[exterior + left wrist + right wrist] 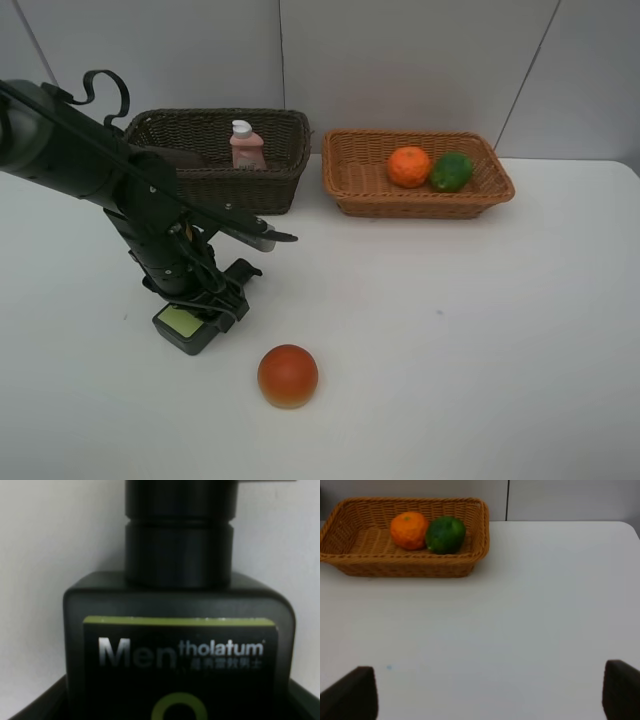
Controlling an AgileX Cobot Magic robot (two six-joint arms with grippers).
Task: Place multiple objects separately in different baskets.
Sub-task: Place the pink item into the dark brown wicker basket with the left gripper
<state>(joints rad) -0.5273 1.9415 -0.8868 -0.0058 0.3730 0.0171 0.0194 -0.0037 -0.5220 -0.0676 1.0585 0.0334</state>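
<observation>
My left gripper (pixel 205 305) is down on the table over the dark green pump bottle (pixel 180 323), which lies flat. The left wrist view is filled by that bottle (pixel 175 645), its label and black pump collar, lying between the fingers; whether they press on it does not show. A red-orange round fruit (pixel 288 375) sits loose on the table near the front. The dark brown basket (pixel 290 150) holds a pink bottle with a white cap (pixel 246 146). In the light tan basket (pixel 420 205) lie an orange (pixel 409 166) and a green fruit (pixel 452 171). My right gripper (pixel 490 692) is open and empty.
The left arm (pixel 90 160) slants across the left side, in front of the dark basket. In the right wrist view the tan basket (pixel 350 562) stands ahead of the gripper, with bare white table between them. Grey wall panels close off the back.
</observation>
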